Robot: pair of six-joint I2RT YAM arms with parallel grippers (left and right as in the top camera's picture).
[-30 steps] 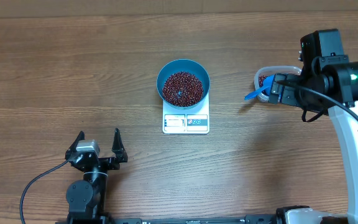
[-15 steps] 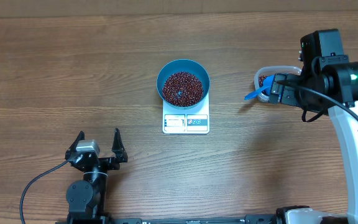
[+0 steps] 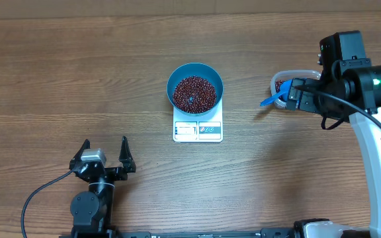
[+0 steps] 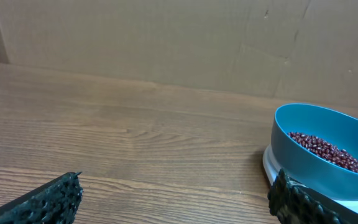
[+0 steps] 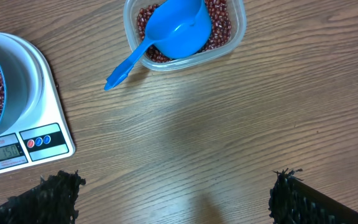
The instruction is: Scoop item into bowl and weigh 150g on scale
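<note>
Well, the bowl (image 3: 194, 74) sits on the scale (image 3: 198, 131) near the desk's (image 3: 78, 79) centre, holding a heap of beans (image 3: 194, 92) — the display strip (image 5: 5, 152) lies at its 6 o'clock edge, digits too small to read. At 3 o'clock, well apart, a clear tub (image 5: 238, 28) holds more beans and a blue scoop (image 5: 179, 28), handle poking over the rim toward 8 o'clock. The right pincer (image 5: 173, 177) hangs by the tub, fingers spread, empty; the left pincer (image 3: 104, 145), at 7 o'clock, likewise. Wood-grain desk — plain brown board (image 4: 166, 37) behind.
</note>
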